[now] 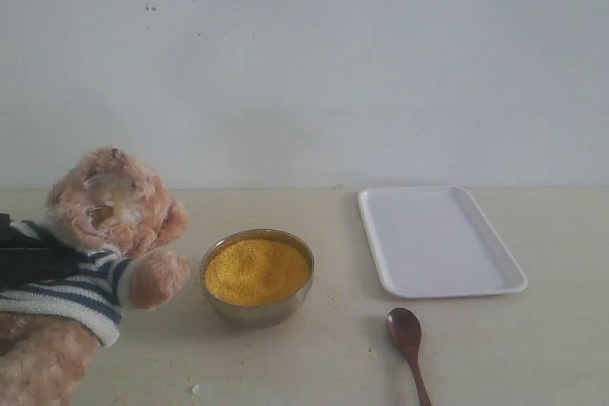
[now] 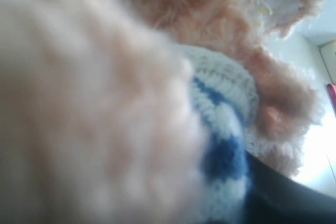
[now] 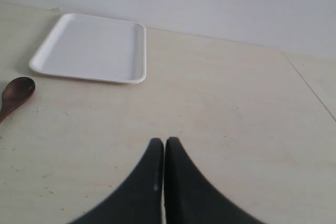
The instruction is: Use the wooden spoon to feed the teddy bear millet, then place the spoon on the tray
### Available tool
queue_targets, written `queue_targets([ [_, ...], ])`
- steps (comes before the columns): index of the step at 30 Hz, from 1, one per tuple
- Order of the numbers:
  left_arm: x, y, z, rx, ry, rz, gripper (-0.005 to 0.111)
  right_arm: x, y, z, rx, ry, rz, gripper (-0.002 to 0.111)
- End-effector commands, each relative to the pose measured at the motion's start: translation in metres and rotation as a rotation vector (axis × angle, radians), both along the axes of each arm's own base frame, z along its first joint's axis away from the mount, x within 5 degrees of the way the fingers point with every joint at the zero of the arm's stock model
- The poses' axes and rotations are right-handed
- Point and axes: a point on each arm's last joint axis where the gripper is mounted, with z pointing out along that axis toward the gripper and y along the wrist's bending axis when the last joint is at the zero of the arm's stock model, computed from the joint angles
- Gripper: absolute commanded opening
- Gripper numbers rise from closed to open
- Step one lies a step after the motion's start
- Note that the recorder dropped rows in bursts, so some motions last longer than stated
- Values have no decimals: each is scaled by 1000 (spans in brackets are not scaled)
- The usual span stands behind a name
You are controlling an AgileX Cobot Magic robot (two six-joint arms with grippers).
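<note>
The teddy bear (image 1: 109,211) leans at the left of the table, facing the metal bowl of yellow millet (image 1: 257,271). My left gripper (image 1: 24,259) shows as a black bar across its striped shirt and grips the body. The left wrist view is filled with the bear's blurred fur and striped sleeve (image 2: 220,129), with one dark finger (image 2: 286,200) beside them. The wooden spoon (image 1: 405,330) lies on the table in front of the white tray (image 1: 438,240). My right gripper (image 3: 164,141) is shut and holds nothing, well away from the spoon (image 3: 16,94) and the tray (image 3: 92,48).
The steel bowl's rim (image 1: 255,315) stands between the bear's paw and the spoon. A white wall runs close behind the table. Bare tabletop (image 3: 226,108) lies ahead of the right gripper. A table seam (image 3: 310,90) runs along one side.
</note>
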Motion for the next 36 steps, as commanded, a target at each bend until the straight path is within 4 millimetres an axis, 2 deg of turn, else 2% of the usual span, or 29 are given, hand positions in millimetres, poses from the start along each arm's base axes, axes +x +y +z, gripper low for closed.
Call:
queue_targets([
  [1, -2, -3, 3, -21, -15, -5, 4, 0, 0, 3, -60, -27, 10, 0],
  [4, -4, -3, 0, -38, -11, 12, 4, 2, 2, 10, 12, -114, 19, 0],
  [9, -9, -6, -5, -101, -5, 35, 4, 2, 4, 30, 447, -323, 3, 0],
  [13, -19, -12, -9, -167, 4, -1, 4, -1, 0, 47, 511, -515, 1, 0],
  [17, -19, -11, -12, -173, -6, 37, 4, -6, -4, 61, 559, -683, 0, 0],
  [20, -20, -12, -13, -172, -2, 35, 4, -8, -6, 65, 849, -718, 31, 0],
  [22, -20, -12, -12, -180, -6, 26, 4, -12, -5, 79, 1070, -739, 88, 0],
  [24, -22, -15, -9, -209, -13, 0, 4, -20, -4, 101, 1219, -804, 185, 0],
  [25, -23, -16, -8, -229, -19, -19, 4, -25, -4, 111, 1232, -845, 228, 0],
  [27, -24, -18, -5, -252, -32, -48, 4, -41, -3, 138, 1136, -1008, 314, 0],
  [30, -25, -19, -4, -252, -46, -63, 4, -41, -4, 173, 910, -1139, 287, 0],
  [32, -25, -19, -5, -234, -65, -71, 4, -29, -1, 193, 784, -1120, 255, 0],
  [36, -20, -15, -6, -190, -93, -26, 4, 18, 3, 216, 569, -1006, 169, 0],
])
